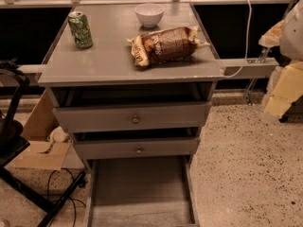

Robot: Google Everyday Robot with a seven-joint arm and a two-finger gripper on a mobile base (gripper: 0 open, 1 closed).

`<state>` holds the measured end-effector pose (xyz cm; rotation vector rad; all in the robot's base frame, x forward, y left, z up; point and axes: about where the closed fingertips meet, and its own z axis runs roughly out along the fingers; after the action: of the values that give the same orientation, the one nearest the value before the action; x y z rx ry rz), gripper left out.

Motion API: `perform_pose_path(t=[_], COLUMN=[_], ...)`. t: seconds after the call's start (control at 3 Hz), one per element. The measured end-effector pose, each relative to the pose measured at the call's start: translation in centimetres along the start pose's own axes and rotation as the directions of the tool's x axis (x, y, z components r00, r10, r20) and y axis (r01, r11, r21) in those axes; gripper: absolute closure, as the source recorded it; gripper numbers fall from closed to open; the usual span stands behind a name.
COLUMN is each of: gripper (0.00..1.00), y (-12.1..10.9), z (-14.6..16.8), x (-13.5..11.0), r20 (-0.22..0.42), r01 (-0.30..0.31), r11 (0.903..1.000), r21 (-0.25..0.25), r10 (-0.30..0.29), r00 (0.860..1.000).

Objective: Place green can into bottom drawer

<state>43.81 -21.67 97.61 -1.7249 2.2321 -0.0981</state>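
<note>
the green can (pixel 80 30) is to be taken round its middle and kept upright — it stands ungrasped at the back left corner of the cabinet (pixel 109 65) top; the bottom drawer (pixel 142 193) lies pulled open at the cabinet's foot. the gripper (pixel 284 86) is held off the cabinet's right side — it is fully open

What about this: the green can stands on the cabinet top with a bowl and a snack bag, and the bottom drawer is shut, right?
No: the camera view shows the bottom drawer open. The green can, bowl and snack bag are on the cabinet top; the gripper is at the right edge.
</note>
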Motion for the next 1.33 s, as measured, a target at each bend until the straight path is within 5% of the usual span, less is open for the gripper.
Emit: perform_pose_path(t=[0.33,0.67,1.0,1.33], gripper=[0.00,0.00,0.00,0.00], y=[-0.1,-1.7,-5.1,-8.4], z=[0.0,0.3,1.3,3.3], x=[-0.1,-1.7,-2.6,-6.4], r20=[0.002,0.074,0.234,0.476], r01=[0.001,0.005,-0.087,-0.193], r11=[1.0000,0.9997,0.9953,0.9811], r21=[0.003,0.025,0.044,0.009], r10=[-0.001,-0.007,0.074,0.166], r00=[1.000,0.997,0.969,0.864])
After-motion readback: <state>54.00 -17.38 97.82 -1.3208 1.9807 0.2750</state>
